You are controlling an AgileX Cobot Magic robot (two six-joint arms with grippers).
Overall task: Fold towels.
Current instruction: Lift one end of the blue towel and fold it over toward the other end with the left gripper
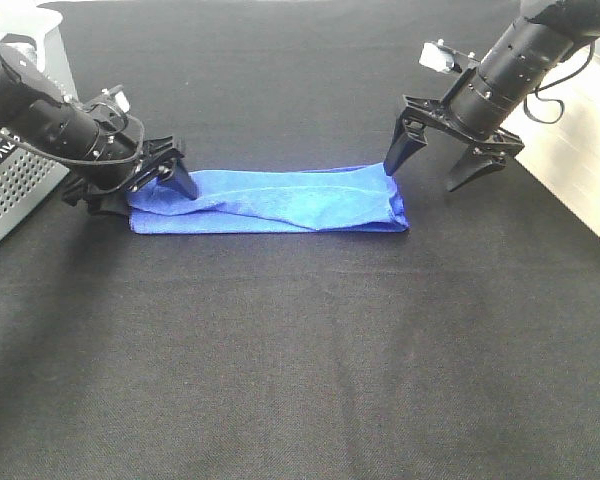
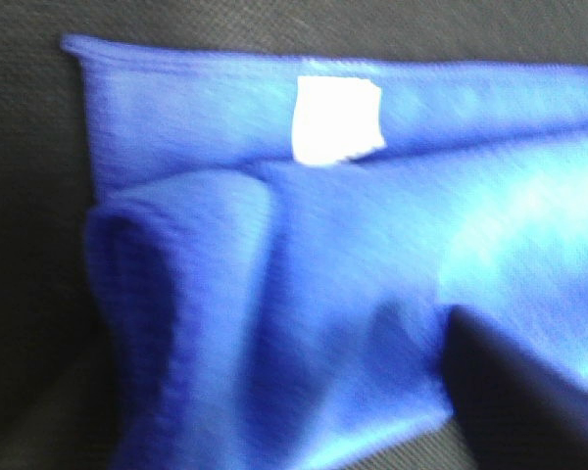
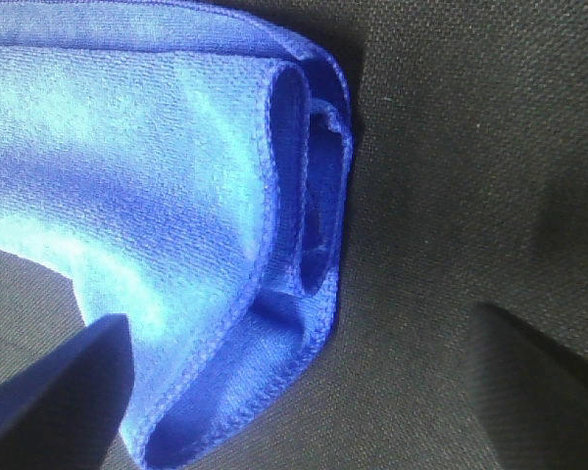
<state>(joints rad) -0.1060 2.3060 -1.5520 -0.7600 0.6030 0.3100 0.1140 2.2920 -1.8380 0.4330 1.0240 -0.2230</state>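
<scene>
Left claw (image 1: 135,193) stands spread over the towel's (image 1: 280,205) left end, one finger resting on it, gripping nothing. Right claw (image 1: 423,178) gapes wide and empty, one tip at the towel's far right corner, the other over the black table (image 1: 300,360). Between them the towel lies folded in a long strip.

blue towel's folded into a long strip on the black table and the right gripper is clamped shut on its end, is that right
Not quite: the right gripper is open, not clamped shut. The high view shows its jaws spread at the end of the towel, gripping nothing. The rest holds.
</scene>
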